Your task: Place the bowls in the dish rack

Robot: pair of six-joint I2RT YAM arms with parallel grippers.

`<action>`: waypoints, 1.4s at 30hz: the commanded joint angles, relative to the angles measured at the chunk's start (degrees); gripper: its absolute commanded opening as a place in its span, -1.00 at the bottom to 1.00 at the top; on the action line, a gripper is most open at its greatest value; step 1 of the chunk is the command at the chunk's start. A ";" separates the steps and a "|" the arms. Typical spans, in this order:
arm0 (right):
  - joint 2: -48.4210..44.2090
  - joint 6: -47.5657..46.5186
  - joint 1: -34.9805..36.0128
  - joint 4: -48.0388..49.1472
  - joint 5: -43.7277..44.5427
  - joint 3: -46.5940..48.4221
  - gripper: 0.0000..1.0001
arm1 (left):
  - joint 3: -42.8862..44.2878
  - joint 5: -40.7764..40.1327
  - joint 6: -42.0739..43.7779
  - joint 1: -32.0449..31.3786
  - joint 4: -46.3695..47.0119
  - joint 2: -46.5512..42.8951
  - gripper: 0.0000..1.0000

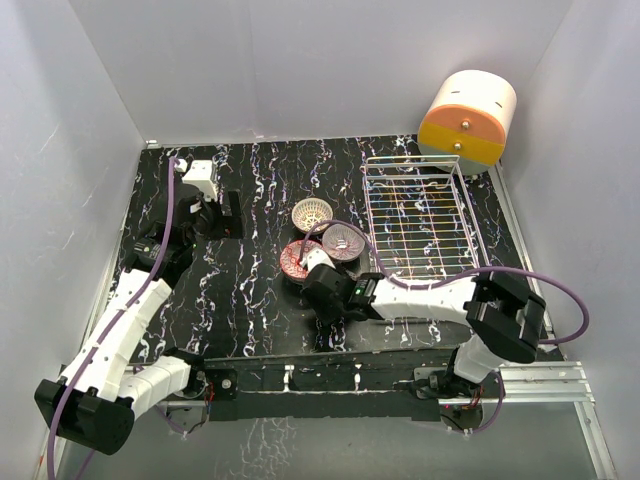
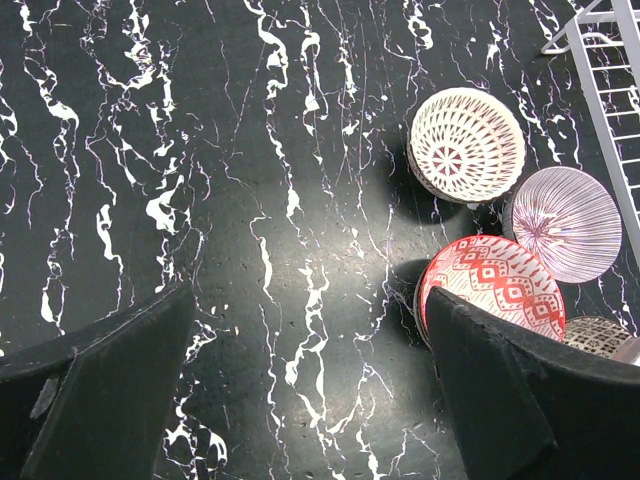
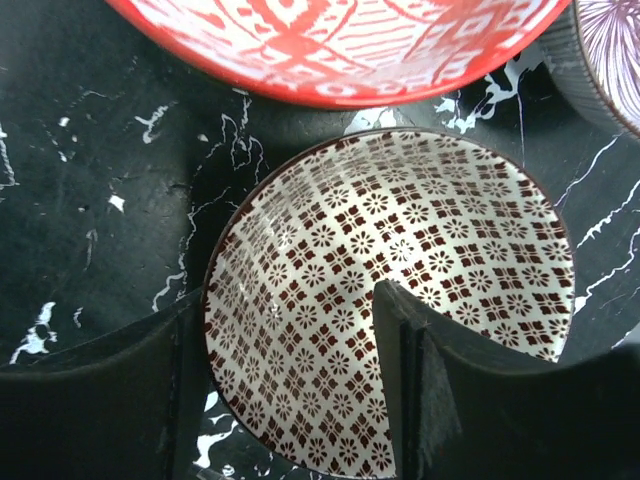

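Grasp stage of bowl loading, read from left to right. At far left the left gripper (image 1: 215,215) hangs over bare marbled table (image 1: 250,300) with its fingers apart and nothing between them, well clear of the bowls.

Four bowls cluster at mid-table:
- the white lattice bowl (image 2: 466,144), farthest back
- the purple bowl (image 2: 566,223), nearest the rack
- the red bowl (image 2: 492,287)
- the brown-patterned bowl (image 3: 390,290), touching or almost touching the red one

The right gripper (image 3: 288,300) straddles the near rim of the brown-patterned bowl with its jaws apart, not yet clamped. One finger (image 3: 480,390) sits inside the bowl and the other outside its wall.

To the right stands the dish rack (image 1: 415,215), with no bowl in it. Beyond it, against the back wall, is an orange-and-cream cylinder (image 1: 467,117).

For a sound grasp, the inner finger should probably seat low against the wall before the jaws close, so that the pinch falls on the wall rather than on the lip alone. The lift should rise straight up to avoid nudging the red bowl. The carry should then clear the rack's raised side before lowering. A glazed wall held by one edge may slip or swing, so slow travel seems prudent.
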 commanded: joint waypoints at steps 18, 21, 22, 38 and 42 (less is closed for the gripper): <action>0.81 2.14 3.72 2.93 5.26 -0.71 -0.84 | -0.26 -1.39 0.20 -0.24 -0.74 -2.53 0.94; -1.95 2.45 3.90 1.54 1.41 1.05 -0.84 | -0.16 -1.59 0.27 -0.17 -0.96 -2.80 0.94; -3.18 2.68 3.93 1.41 -0.07 1.44 -0.84 | -0.14 -1.68 0.28 -0.21 -0.97 -2.82 0.94; -20.86 0.45 1.79 1.30 -10.85 12.63 -0.84 | 0.51 -0.45 0.20 -0.18 -1.40 -3.72 0.94; -20.44 -1.58 -11.18 6.89 -18.86 13.87 -0.84 | 1.29 -0.04 0.27 -0.18 -1.80 -4.02 0.94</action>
